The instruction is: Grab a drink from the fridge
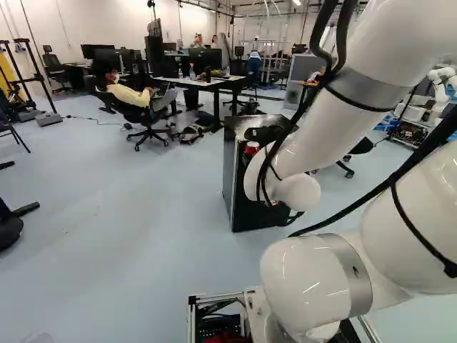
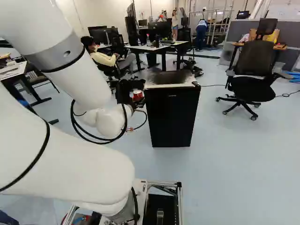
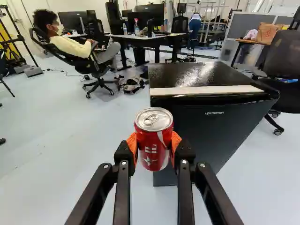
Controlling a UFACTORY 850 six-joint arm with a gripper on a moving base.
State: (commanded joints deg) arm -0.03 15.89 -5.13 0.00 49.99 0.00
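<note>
Clamping the red can point(image 3: 154, 149) at mid-height, your tool point(image 3: 153, 143) needs modest force: its thin, slick walls may dent.

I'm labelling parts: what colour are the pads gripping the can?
Orange pads, seen best in the wrist view.

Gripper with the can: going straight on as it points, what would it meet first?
Likely the black fridge, whose upright edge lies behind the red can in the wrist view; depth is unclear, so it might just clear.
</note>
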